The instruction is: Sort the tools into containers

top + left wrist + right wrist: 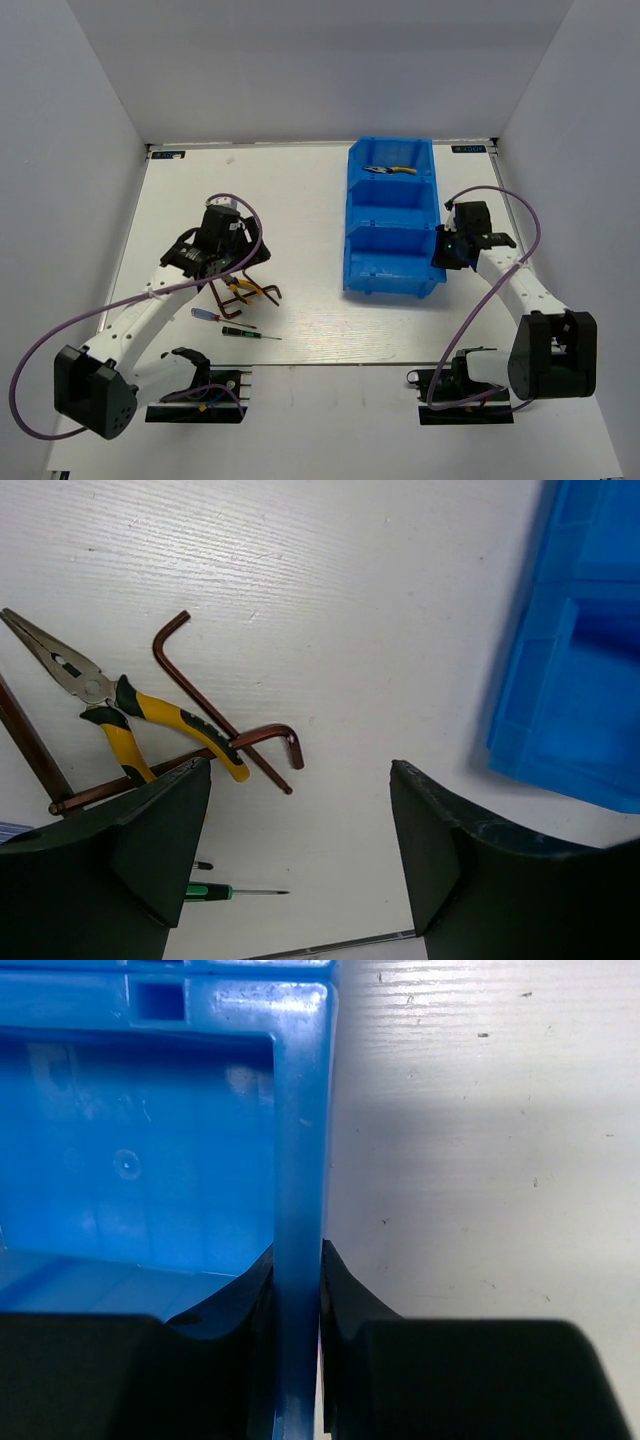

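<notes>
White tabletop (300,200): pliers (150,715), hex keys (200,695) and screwdrivers (208,891) lie near the left gripper (300,770), jaws wide and empty; the right gripper (298,1260) clamps a wall of the blue bin (392,290), second pliers (392,170) inside.

You are working in a robotics lab cell, not a home or a shop. The white table (300,200) is boxed in on three sides by plain white panels (70,120), like a purpose-built enclosure. Two white-and-black robot arms, the left arm (140,316) and the right arm (515,285), are bolted on black base plates (195,412) at your near edge, and purple cables (50,336) loop loosely from them. Small blue labels (168,154) mark the far corners of the tabletop. On the top itself you see a blue plastic bin (390,270) and a few hand tools (245,292), laid out like a staged set-up.
</notes>
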You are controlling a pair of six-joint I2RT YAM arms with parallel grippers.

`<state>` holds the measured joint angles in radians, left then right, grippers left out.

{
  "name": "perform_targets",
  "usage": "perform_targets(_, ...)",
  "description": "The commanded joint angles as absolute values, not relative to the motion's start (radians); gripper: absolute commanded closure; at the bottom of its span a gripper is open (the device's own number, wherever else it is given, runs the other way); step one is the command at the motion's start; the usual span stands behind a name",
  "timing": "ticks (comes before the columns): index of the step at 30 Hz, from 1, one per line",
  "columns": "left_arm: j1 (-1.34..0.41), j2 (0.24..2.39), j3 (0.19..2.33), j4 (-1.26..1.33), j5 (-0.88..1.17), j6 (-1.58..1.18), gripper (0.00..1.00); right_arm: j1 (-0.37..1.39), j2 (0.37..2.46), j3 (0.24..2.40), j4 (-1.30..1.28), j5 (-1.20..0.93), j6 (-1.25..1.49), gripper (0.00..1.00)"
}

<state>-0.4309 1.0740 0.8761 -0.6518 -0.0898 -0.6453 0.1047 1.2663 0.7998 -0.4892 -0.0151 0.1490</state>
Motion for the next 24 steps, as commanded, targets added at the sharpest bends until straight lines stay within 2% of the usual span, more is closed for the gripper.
perform_targets(1, -0.426, 1.132, 0.908, -0.626, -0.1, -0.65, 0.18, 0.1, 1.279, 0.735, -0.554, -0.044, 0.091, 1.0)
perform_targets(9, -0.426, 1.224, 0.93, -0.586, -0.081, -0.63, 0.18, 0.084, 1.244, 0.716, -0.597, -0.123, -0.083, 1.0)
perform_targets(17, -0.426, 1.276, 0.951, -0.586, -0.109, -0.62, 0.18, 0.081, 1.269, 0.738, -0.612, -0.133, -0.028, 1.0)
perform_targets(18, -0.426, 1.276, 0.951, -0.586, -0.109, -0.62, 0.18, 0.081, 1.275, 0.761, -0.618, -0.143, -0.028, 0.69)
perform_targets(19, -0.426, 1.29, 0.96, -0.6, -0.121, -0.611, 0.18, 0.081, 1.287, 0.773, -0.656, -0.149, -0.028, 0.56)
perform_targets(22, -0.426, 1.321, 0.98, -0.665, -0.169, -0.611, 0.18, 0.078, 1.286, 0.842, -0.736, -0.165, -0.047, 0.25)
perform_targets(24, -0.426, 1.35, 1.022, -0.719, -0.225, -0.633, 0.18, 0.075, 1.237, 0.867, -0.758, -0.175, -0.063, 0.19)
